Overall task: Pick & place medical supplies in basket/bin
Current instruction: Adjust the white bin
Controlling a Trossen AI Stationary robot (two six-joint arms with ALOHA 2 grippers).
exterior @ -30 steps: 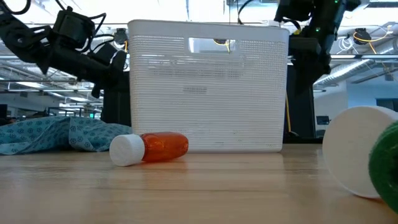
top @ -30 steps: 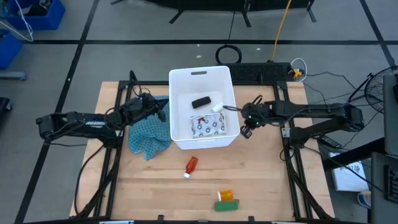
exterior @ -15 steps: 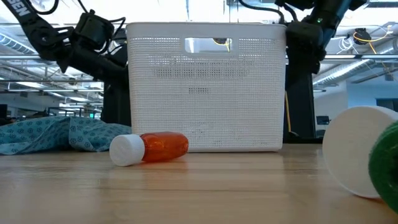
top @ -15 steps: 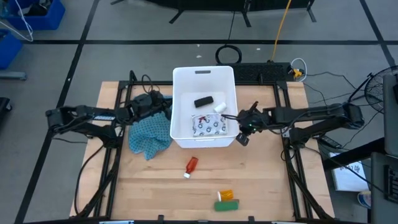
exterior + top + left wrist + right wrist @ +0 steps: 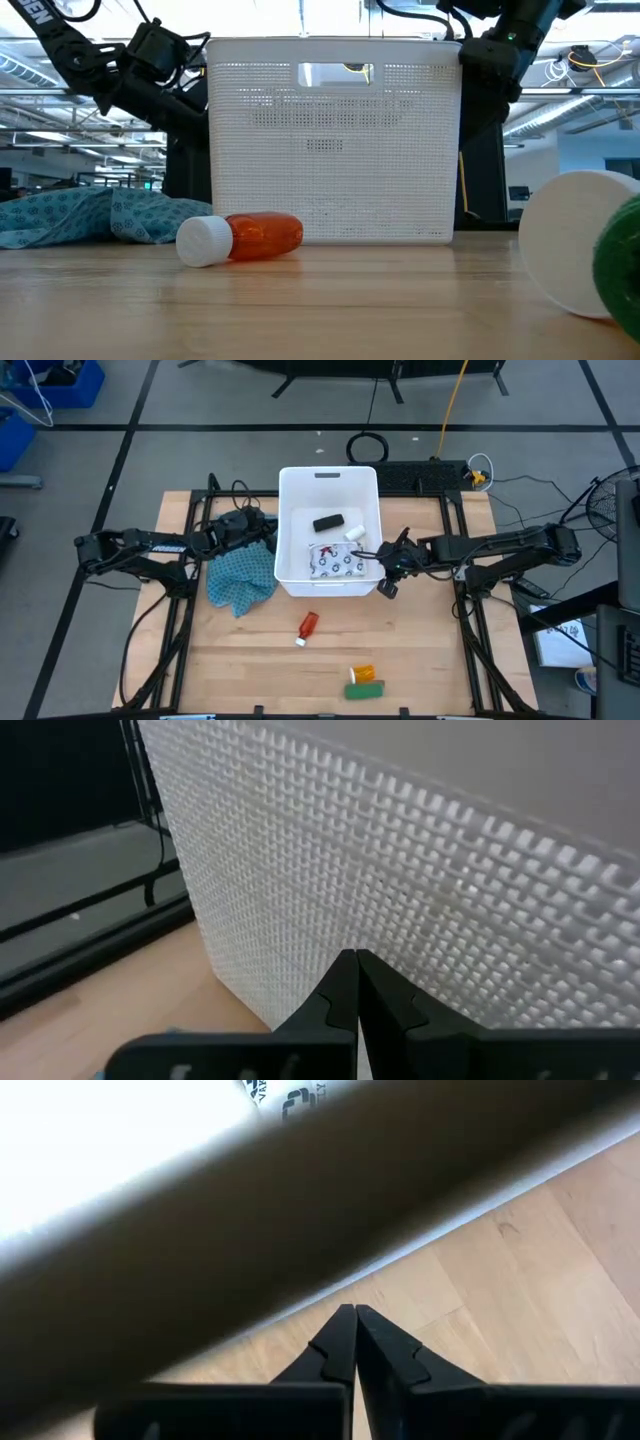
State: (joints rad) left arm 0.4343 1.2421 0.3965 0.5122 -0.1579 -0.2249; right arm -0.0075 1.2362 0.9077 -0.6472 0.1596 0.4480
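Two clenched grippers flank the white bin (image 5: 290, 582): left gripper (image 5: 262, 527) against its left wall, right gripper (image 5: 384, 557) at its right rim. Both hold nothing. Open tabletop (image 5: 430, 660) lies nearer the front, with a red bottle (image 5: 307, 627) there.

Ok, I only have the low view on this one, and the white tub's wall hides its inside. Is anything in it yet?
Observer: Yes. From above, the tub holds three items: a black packet, a white cylinder and a white patterned pouch.
Operator: What is the white and green blur at my right edge?
Observer: From above, an orange vial lies beside a green packet near the front of the table.
Operator: And the hands?
Observer: Both are shut and empty. The left hand points at the tub's left wall and the right hand is by its right rim.
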